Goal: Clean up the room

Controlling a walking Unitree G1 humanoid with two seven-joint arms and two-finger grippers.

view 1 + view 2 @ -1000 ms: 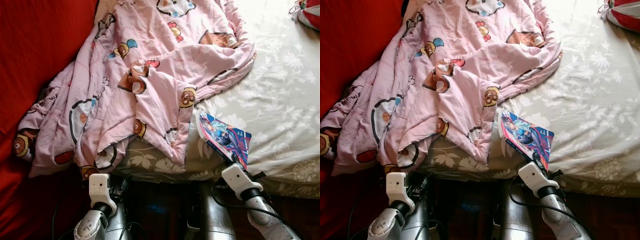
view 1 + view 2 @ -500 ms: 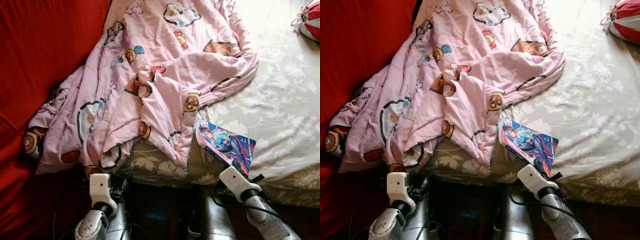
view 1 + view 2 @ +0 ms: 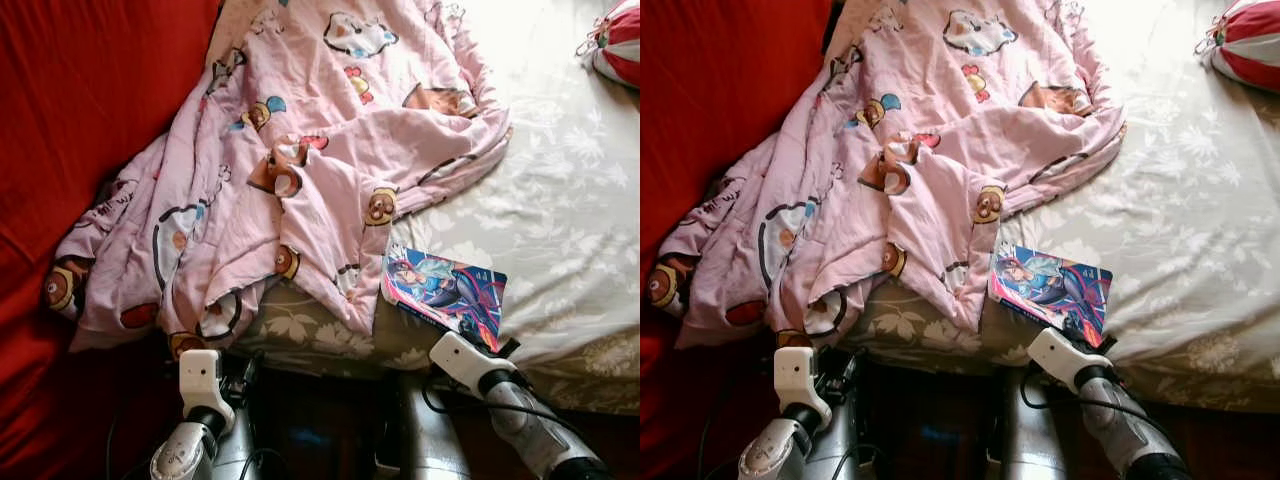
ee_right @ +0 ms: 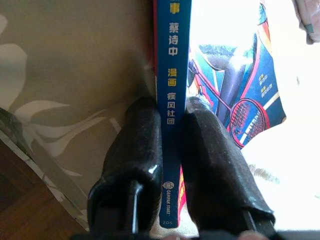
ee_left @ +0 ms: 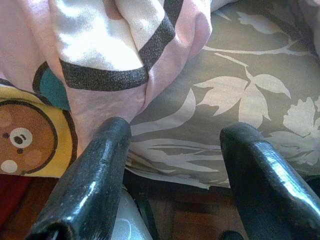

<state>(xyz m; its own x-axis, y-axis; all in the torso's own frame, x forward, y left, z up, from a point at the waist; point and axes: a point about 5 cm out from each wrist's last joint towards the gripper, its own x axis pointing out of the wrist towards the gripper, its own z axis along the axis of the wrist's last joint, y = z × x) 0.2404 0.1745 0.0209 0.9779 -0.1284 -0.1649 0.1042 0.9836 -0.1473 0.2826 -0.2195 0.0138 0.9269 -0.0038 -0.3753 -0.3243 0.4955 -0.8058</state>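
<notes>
A colourful comic book (image 3: 446, 289) lies at the front edge of the bed (image 3: 560, 210), beside the hem of a crumpled pink cartoon quilt (image 3: 300, 160). My right gripper (image 4: 172, 165) is shut on the comic book (image 4: 172, 100), its two black fingers (image 4: 135, 150) pinching the blue spine. My right wrist (image 3: 470, 362) sits just below the book's near corner. My left gripper (image 5: 172, 150) is open, hanging below the bed edge, one finger (image 5: 100, 165) close to the pink quilt (image 5: 110, 60) where it drapes over the side.
A red curtain or cover (image 3: 90, 120) fills the left side. A red-and-white striped bag (image 3: 618, 45) lies at the far right of the bed. Flowered beige sheet (image 3: 1180, 180) covers the mattress. Dark wooden floor (image 3: 320, 420) lies below the bed.
The book has turned and shifted a little to the left with my right gripper on it. The camera view has also shifted slightly. My left arm has stayed put.
</notes>
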